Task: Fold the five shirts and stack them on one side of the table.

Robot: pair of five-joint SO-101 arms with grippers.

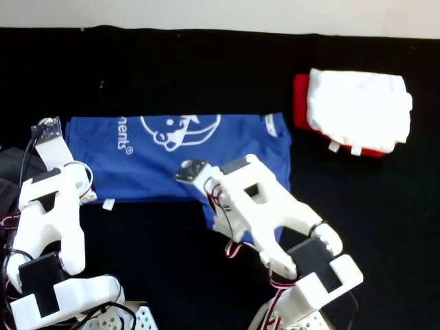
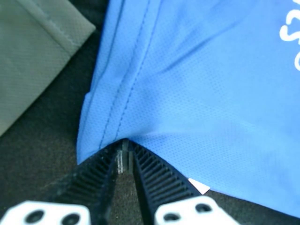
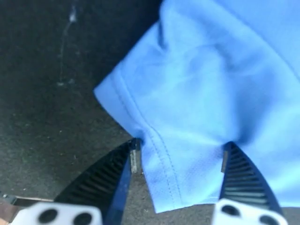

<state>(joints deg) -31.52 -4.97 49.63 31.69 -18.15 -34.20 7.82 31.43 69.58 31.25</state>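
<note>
— When we check the left gripper [image 2: 125,152], what state do we record?
— We record it closed, its ribbed fingers [image 2: 154,171] pinching a hem corner of the blue shirt [image 2: 201,93]. A grey cloth [image 2: 33,56] lies near that corner on the black worktop [image 2: 47,136].
— And the right gripper [image 3: 182,152]?
— We record it wide open. One finger sits at the shirt's stitched hem edge and the other rests on the fabric. The hem corner lies between them, ungripped.
— Where does the shirt lie?
— In the high view it lies folded in half lengthwise across the worktop's middle, print side up, with the left gripper at its left end and the right gripper at its near edge. Well apart, at the far right, we note a folded white shirt [image 1: 357,110] stacked on a red shirt [image 1: 300,103].
</note>
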